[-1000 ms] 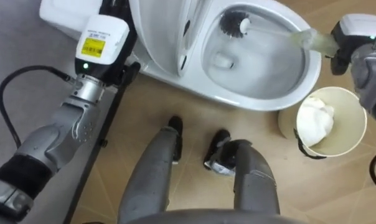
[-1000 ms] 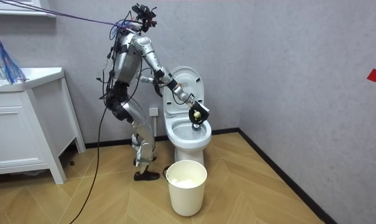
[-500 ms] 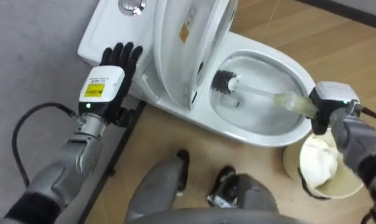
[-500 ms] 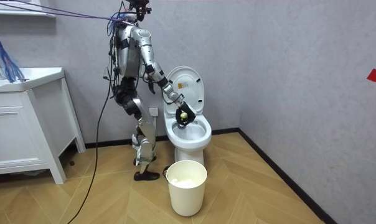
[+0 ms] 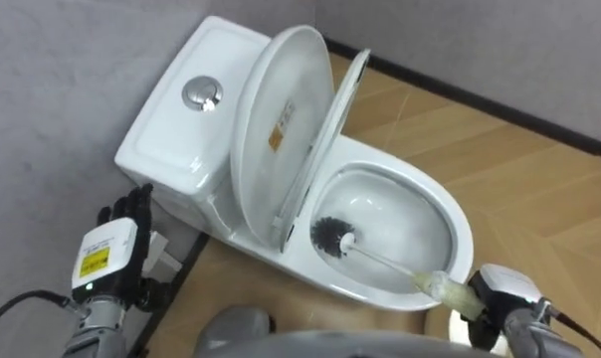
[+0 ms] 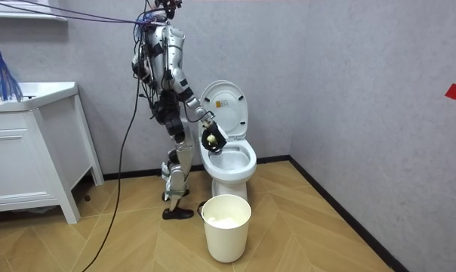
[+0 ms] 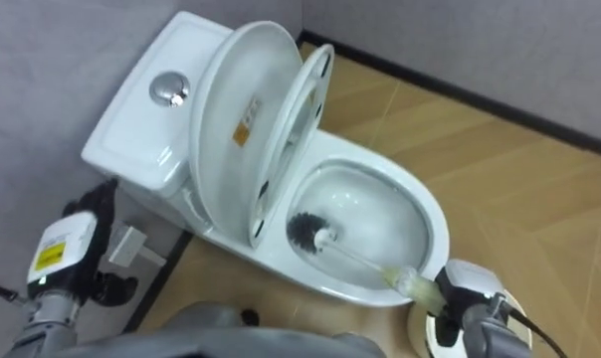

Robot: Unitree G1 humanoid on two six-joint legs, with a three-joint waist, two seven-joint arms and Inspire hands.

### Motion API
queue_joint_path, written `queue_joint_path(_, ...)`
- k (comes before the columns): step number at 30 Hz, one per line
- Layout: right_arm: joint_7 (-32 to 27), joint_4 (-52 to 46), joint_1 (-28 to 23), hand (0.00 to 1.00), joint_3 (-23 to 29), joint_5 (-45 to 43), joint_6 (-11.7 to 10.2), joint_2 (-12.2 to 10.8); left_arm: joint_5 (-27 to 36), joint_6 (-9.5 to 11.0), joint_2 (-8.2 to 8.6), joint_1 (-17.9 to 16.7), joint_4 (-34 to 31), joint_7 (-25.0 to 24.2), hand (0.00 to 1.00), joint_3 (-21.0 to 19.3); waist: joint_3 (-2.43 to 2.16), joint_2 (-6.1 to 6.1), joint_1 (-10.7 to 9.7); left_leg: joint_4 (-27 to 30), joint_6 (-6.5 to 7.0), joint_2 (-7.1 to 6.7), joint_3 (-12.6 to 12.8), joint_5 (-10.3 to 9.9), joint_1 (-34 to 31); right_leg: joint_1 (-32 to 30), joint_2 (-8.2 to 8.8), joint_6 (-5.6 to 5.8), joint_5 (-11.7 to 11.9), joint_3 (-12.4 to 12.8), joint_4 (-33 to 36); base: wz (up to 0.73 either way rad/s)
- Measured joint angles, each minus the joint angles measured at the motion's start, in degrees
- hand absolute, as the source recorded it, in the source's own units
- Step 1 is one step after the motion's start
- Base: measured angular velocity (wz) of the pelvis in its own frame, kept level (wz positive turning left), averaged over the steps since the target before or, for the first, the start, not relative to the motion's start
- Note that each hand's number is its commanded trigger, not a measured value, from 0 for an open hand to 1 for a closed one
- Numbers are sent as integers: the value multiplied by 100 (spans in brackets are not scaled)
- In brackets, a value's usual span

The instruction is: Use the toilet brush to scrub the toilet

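Note:
The white toilet (image 5: 450,214) has its lid (image 5: 276,129) and seat raised against the cistern (image 5: 181,129). A toilet brush has its black bristle head (image 5: 330,236) low in the bowl near the seat hinge. Its clear handle runs down-right to a pale green grip (image 5: 445,290). My right hand (image 5: 501,295) is shut on that grip at the bowl's near rim. My left hand (image 5: 116,249) hangs beside the cistern's left side with straight fingers, holding nothing. In the room view I stand upright at the toilet's left, with the right hand (image 6: 211,140) over the bowl.
A white waste bin (image 6: 226,225) with white paper in it stands on the wood floor in front of the toilet. A white vanity cabinet (image 6: 32,151) is off to the room view's left. The grey wall runs right behind the cistern.
I have straightened up from a bend, so the eye view has lifted and shifted. My right hand has drawn back toward my body, and the brush head has slid to the bowl's near side.

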State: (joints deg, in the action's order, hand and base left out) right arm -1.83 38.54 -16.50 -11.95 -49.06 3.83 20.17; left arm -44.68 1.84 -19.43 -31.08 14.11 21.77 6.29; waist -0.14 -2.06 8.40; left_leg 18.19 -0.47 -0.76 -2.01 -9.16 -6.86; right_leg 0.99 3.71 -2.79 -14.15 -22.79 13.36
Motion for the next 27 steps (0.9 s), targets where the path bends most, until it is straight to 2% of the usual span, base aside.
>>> queue_joint_path(4, 165, 11, -37, 100, 93, 22, 99, -70, 9, -28, 205, -12, 2, -1, 0, -153, -14, 7, 87, -112, 0, -5, 8, 0, 169, 137, -21, 19, -14, -41, -85, 8)
queue_joint_path(8, 256, 26, -44, 100, 225, 26, 152, -163, 5, -134, 337, -49, 19, -51, 0, -208, 2, -15, 174, -186, -1, -13, 6, 0, 266, 240, -39, 19, -18, -99, -134, 7)
queue_joint_path(12, 312, 22, -22, 100, 264, 181, 208, -203, 16, -284, 397, -133, 321, -256, 0, -225, 6, -32, 306, -255, -1, -1, -20, -1, 365, 311, -54, 9, -19, -91, -159, -1)
queue_joint_path(15, 315, 153, 63, 100, 274, 282, 224, -224, 82, -351, 529, -147, 950, -352, 0, -233, 13, -31, 292, -301, -2, 0, -34, -1, 479, 411, -49, 17, -30, -80, -183, 0)
queue_joint_path(18, 313, 198, 57, 100, 441, 548, 221, -311, 476, -446, 608, -178, 1538, -519, 0, -308, 21, -91, 261, -344, -4, 3, -43, -3, 616, 523, -35, 31, -69, -73, -188, 0)
queue_joint_path(20, 214, 202, 54, 100, 512, 816, 219, -314, 751, -478, 682, -181, 1908, -585, 0, -479, 41, -69, 258, -400, -20, 3, -11, -14, 727, 609, -40, 31, -69, -59, -216, -9)
queue_joint_path(22, -12, 183, 86, 100, 688, 1039, 178, -379, 1312, -571, 747, -179, 2364, -700, 0, -685, 35, -76, 247, -460, -23, 8, 113, -29, 823, 635, -71, 29, -68, 97, -242, -26)
queue_joint_path(23, -88, 180, 88, 100, 752, 1063, 174, -424, 1447, -586, 782, -160, 2471, -737, 0, -777, 33, -86, 217, -460, -21, 11, 137, -35, 831, 635, -76, 28, -67, 120, -245, -21)
queue_joint_path(25, -319, 120, 57, 100, 1012, 1077, 111, -563, 1841, -678, 1001, -27, 2924, -804, 0, -1156, 36, -73, 78, -475, -15, 20, 221, -43, 862, 631, -81, 32, -64, 205, -249, -16)
queue_joint_path(27, -474, 119, 40, 100, 1100, 1078, 57, -582, 2063, -684, 1062, 53, 3098, -879, 0, -1284, 37, -63, -54, -476, -7, 18, 236, -52, 856, 613, -79, 38, -62, 228, -249, -11)
